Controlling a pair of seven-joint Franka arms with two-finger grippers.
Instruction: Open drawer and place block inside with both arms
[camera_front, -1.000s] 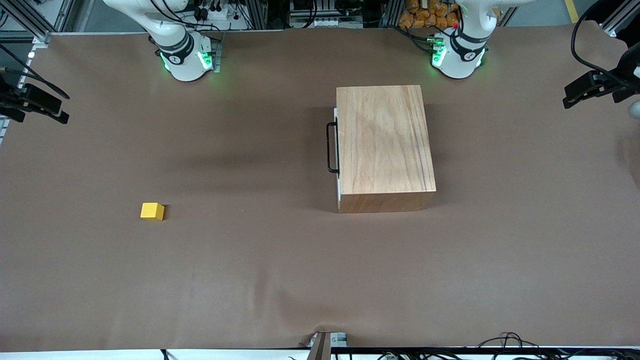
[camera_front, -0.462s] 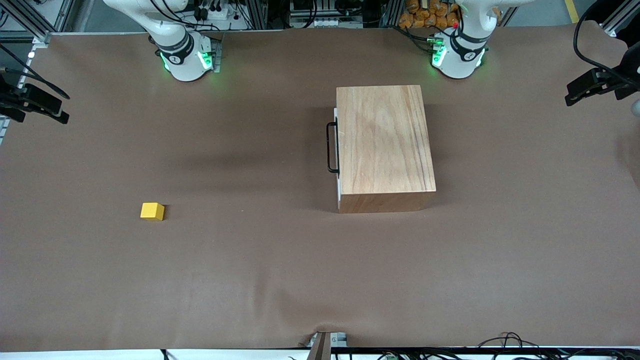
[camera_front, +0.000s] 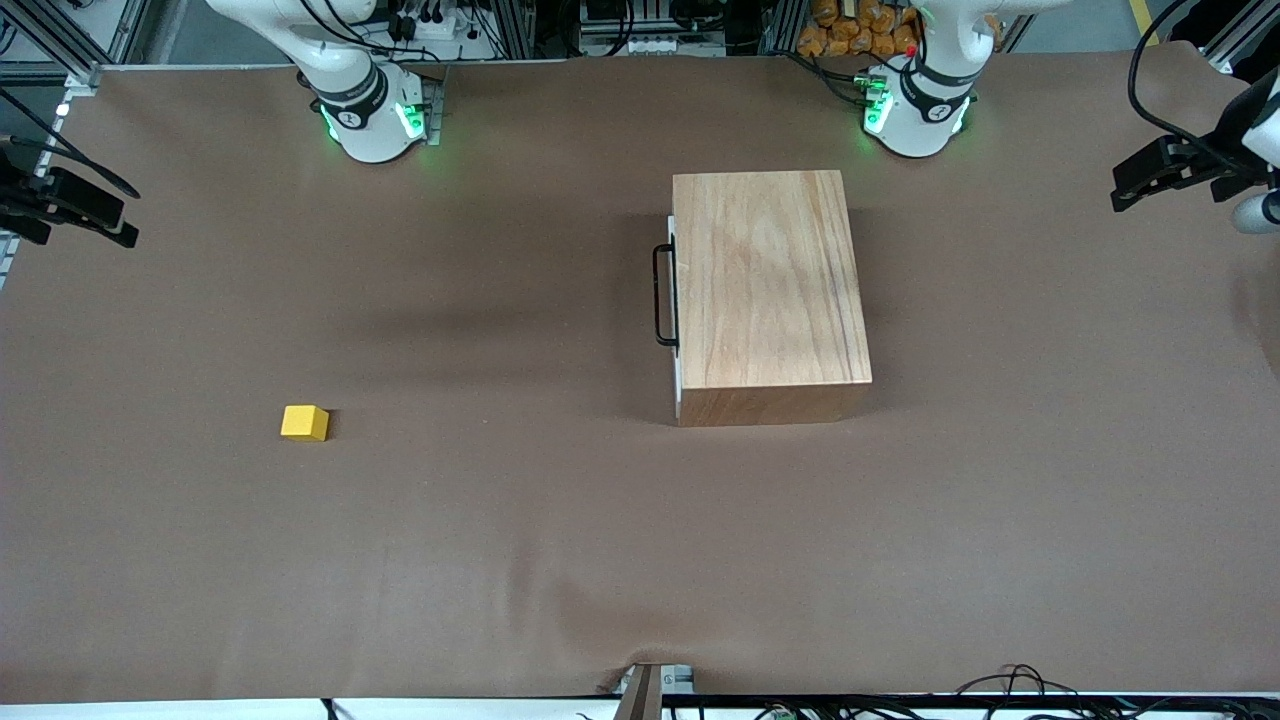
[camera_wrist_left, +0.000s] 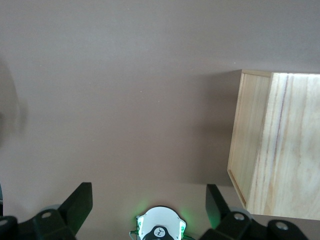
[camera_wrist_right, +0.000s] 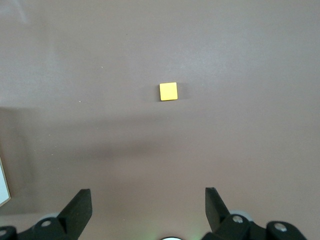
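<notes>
The wooden box (camera_front: 770, 290) stands mid-table, and its drawer (camera_front: 675, 370) is pushed in, white front flush, black handle (camera_front: 662, 296) facing the right arm's end. The yellow block (camera_front: 304, 422) lies alone on the brown cover, nearer the front camera and toward the right arm's end. My left gripper (camera_front: 1130, 188) hangs open above the table edge at the left arm's end. Its wrist view shows the open left gripper (camera_wrist_left: 149, 200) empty, with the box (camera_wrist_left: 277, 150) off to one side. My right gripper (camera_front: 85, 215) waits open at its own end. The right gripper (camera_wrist_right: 148, 200) looks down on the block (camera_wrist_right: 168, 91).
The left arm's base (camera_front: 915, 110) and the right arm's base (camera_front: 370, 115) glow green along the table's back edge. Cables (camera_front: 1010, 685) lie at the front edge. A crease (camera_front: 640, 650) rumples the brown cover near the front.
The left gripper has shifted inward from the table's end toward the box. The right arm, block and box have not moved.
</notes>
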